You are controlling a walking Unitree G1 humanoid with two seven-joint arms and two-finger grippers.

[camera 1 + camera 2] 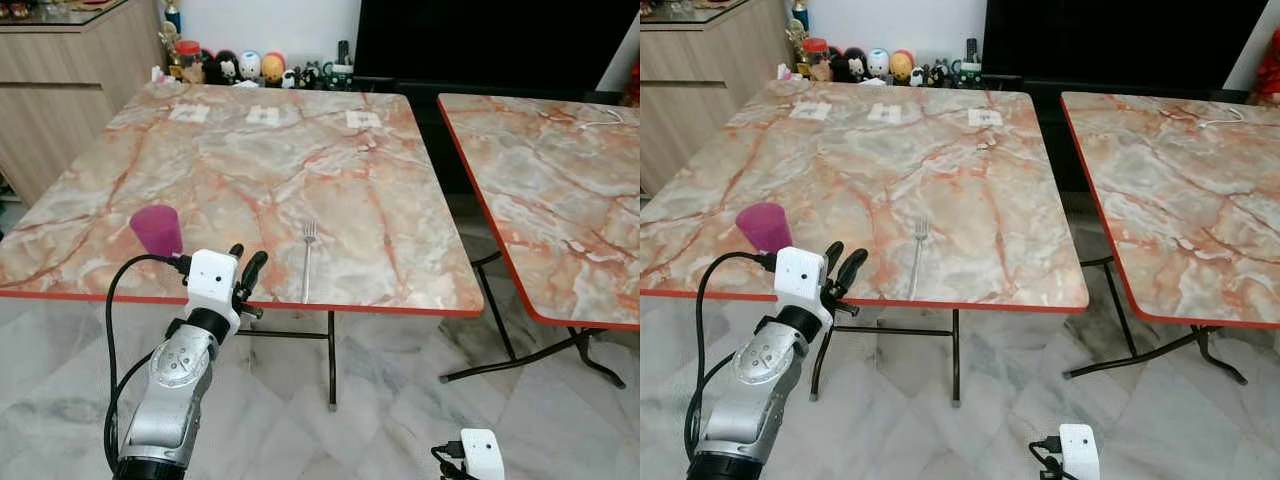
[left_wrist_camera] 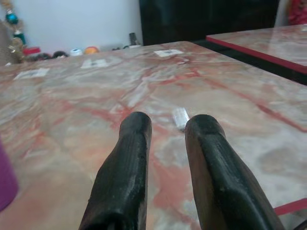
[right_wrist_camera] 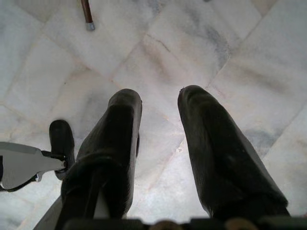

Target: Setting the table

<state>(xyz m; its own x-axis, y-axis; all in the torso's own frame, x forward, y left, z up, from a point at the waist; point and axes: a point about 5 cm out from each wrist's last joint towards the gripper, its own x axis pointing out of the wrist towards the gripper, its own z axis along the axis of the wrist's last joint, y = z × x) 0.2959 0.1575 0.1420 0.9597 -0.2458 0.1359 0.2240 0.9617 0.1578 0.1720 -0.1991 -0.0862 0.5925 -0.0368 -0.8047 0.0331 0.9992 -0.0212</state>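
glossy marble-look table point(image 1: 400, 240), shiny metal fork point(image 1: 308, 258), translucent purple plastic cup point(image 1: 157, 229), matt black ribbed left tool point(image 2: 165, 125).

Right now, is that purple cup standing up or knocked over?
Upright: the purple cup stands on its base near the table's front edge.

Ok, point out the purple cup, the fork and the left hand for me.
purple cup point(image 1: 157, 229), left eye view, on its side wall.
fork point(image 1: 307, 262), left eye view, middle of its handle.
left hand point(image 1: 245, 268), left eye view, midway between its two black fingertips.
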